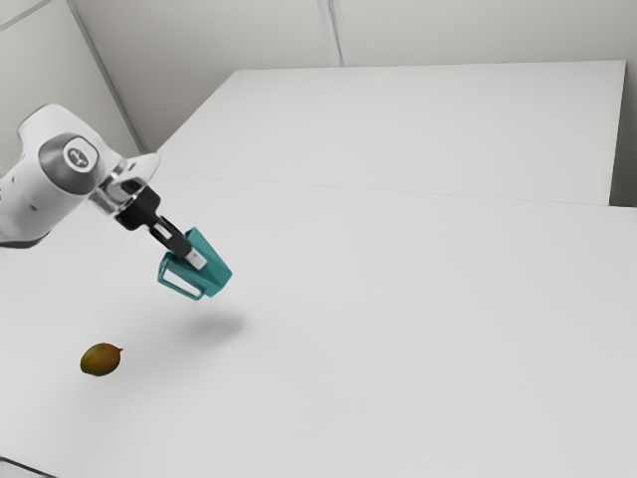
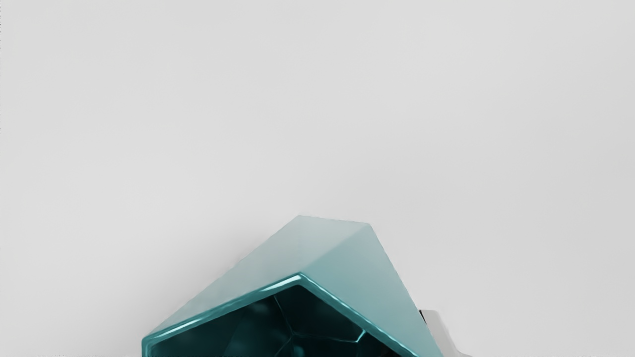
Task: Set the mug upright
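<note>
I recorded a plain white table (image 1: 398, 329). Beyond it, past a thin seam (image 1: 328, 186), I noted a second pale surface (image 1: 418, 129); whether flat or upright, I could not determine. Grey walls (image 1: 199, 40) stood behind the table, one bearing a narrow joint (image 1: 334, 35). Diffuse light left a soft shadow (image 1: 214, 329) on the table.

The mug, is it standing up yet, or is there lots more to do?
Looks done: grabbing and lifting, since the mug hangs above its shadow on the table. In hand: the claw grips it, but it is tilted. Left: straighten it, set it down on its base, let go.
</note>
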Motion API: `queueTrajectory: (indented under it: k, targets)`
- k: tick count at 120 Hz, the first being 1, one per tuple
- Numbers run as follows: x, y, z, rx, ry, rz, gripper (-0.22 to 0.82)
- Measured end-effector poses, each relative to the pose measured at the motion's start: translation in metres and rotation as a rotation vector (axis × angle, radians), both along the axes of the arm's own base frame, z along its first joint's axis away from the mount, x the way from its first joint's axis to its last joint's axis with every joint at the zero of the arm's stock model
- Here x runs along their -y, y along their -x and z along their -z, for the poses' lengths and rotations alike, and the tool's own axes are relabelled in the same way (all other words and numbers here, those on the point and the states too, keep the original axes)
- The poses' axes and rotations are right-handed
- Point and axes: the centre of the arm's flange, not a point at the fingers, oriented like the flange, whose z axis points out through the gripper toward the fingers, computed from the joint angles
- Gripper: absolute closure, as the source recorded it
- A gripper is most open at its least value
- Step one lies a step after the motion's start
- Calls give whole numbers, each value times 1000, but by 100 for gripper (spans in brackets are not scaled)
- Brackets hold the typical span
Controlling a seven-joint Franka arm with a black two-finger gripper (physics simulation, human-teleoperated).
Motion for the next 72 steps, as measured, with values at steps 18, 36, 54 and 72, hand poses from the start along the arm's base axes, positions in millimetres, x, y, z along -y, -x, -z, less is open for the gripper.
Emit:
queueTrajectory:
  k: [18,36,54,72]
  targets:
    - [19,-5,-8,-38,-132,9,79]
    - [42,-6,-15,-66,-253,2,79]
    - [64,-5,-16,-89,-354,-29,79]
    - [87,-6,-11,-99,-439,-65,79]
